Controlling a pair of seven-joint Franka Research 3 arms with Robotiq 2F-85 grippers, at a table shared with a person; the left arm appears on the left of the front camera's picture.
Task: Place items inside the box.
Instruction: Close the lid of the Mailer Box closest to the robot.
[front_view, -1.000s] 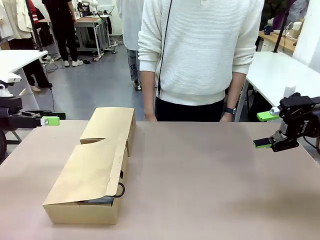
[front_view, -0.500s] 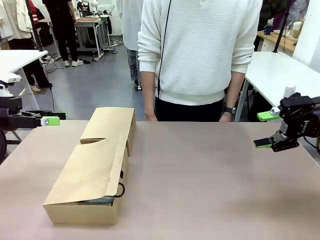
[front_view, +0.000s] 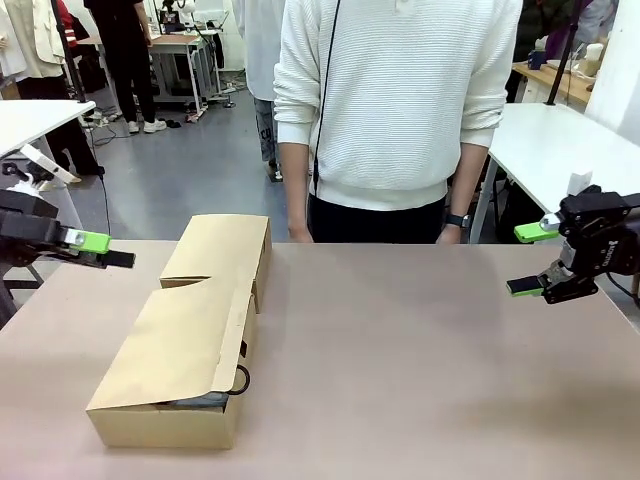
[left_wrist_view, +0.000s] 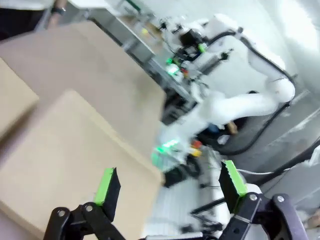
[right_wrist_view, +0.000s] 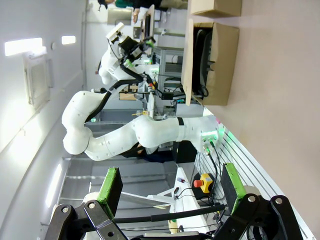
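The box (front_view: 185, 345) lies at 8 o'clock on the counter (front_view: 420, 360), flap nearly down, dark items (front_view: 205, 400) showing in its open near end; which ones I cannot tell. Nothing loose lies outside it, so packing looks finished. Left pincer (front_view: 95, 250) at 9 o'clock and right pincer (front_view: 530, 258) at 3 o'clock both stand apart, empty.

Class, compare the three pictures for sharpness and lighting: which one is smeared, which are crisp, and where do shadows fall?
Left wrist view: smeared throughout, table and box soft, though the left gripper with its open jaws stays fairly sharp. Front view: crisp, evenly lit, with a soft shadow on the table beside the box. Right wrist view: sharp, bright wall light at upper left, open right gripper clear.
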